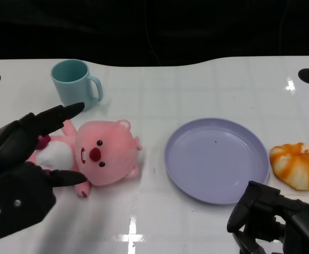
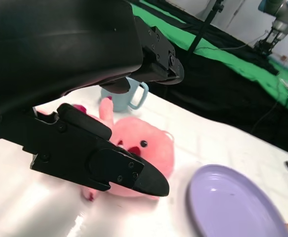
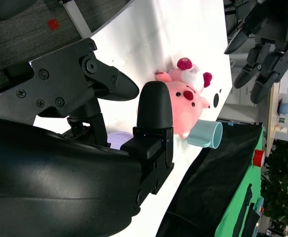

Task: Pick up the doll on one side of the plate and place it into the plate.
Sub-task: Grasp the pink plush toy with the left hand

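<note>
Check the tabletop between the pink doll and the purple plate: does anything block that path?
Nothing visible does. Only bare white table lies between the doll and the plate. The cup stands behind the doll.

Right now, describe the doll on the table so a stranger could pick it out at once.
On the white table, start at the lavender plate near the middle. The doll lies on the side of the plate away from the orange-and-white pumpkin toy, in front of the teal mug, below the spread fingers of the left hand. It is the only soft pink plush, with a red nose and white belly.
</note>
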Available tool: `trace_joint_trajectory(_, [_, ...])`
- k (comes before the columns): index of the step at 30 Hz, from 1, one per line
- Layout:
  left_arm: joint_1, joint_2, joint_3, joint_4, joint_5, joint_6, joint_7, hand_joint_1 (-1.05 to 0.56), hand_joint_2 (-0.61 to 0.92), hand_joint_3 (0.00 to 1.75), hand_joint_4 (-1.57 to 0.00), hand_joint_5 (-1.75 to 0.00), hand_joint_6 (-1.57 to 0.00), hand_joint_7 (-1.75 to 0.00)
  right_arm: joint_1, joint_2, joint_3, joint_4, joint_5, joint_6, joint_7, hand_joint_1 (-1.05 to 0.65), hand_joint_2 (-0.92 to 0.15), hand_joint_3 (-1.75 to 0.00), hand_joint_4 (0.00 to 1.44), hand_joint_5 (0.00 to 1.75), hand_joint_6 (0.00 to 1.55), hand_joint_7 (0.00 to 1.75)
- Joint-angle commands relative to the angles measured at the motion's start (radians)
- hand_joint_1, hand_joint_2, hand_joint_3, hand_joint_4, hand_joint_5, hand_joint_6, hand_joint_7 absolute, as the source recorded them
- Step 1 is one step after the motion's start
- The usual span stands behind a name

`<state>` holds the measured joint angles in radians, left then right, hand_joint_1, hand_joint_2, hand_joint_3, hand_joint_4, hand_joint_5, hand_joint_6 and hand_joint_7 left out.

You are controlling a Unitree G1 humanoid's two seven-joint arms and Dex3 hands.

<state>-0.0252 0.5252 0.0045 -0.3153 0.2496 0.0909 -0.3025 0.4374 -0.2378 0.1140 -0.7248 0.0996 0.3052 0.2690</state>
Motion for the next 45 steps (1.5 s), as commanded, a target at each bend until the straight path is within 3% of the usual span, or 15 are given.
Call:
trace_joint_trajectory(1, [-0.048, 0.046, -0.028, 0.034, 0.083, -0.002, -0.011, -0.67, 0.92, 0.02, 0.0, -0.42, -0.24, 0.0, 0.005, -0.002, -0.004, -0.004, 0.005, 0.003, -0.006, -0.2, -0.71, -0.86, 0.63, 1.75, 0.47, 1.6])
trace_joint_trajectory(8, [-0.148, 0.092, -0.127, 0.102, 0.265, 0.035, -0.052, -0.67, 0.91, 0.01, 0.0, -0.24, -0.22, -0.01, 0.008, -0.001, -0.007, -0.009, 0.006, 0.001, -0.009, -0.2, -0.71, -0.85, 0.63, 1.75, 0.47, 1.6])
trace_joint_trajectory(19, [-0.291, 0.094, -0.28, 0.243, 0.524, 0.065, -0.079, -0.68, 0.91, 0.0, -0.01, -0.2, -0.21, 0.0, 0.014, -0.004, -0.008, -0.026, 0.011, 0.021, -0.011, -0.21, -0.71, -0.84, 0.62, 1.75, 0.47, 1.6])
trace_joint_trajectory(33, [-0.474, -0.001, -0.428, 0.605, 0.603, 0.044, -0.069, -0.67, 0.9, 0.0, -0.02, -0.22, -0.21, 0.0, 0.029, -0.009, -0.012, -0.044, 0.01, 0.022, -0.009, -0.22, -0.71, -0.83, 0.63, 1.75, 0.48, 1.59])
trace_joint_trajectory(45, [-0.619, -0.137, -0.492, 1.076, 0.523, -0.027, -0.023, -0.63, 0.91, 0.0, -0.09, -0.13, -0.22, -0.01, 0.052, -0.015, -0.013, -0.06, 0.001, 0.006, -0.006, -0.24, -0.73, -0.77, 0.62, 1.75, 0.5, 1.55])
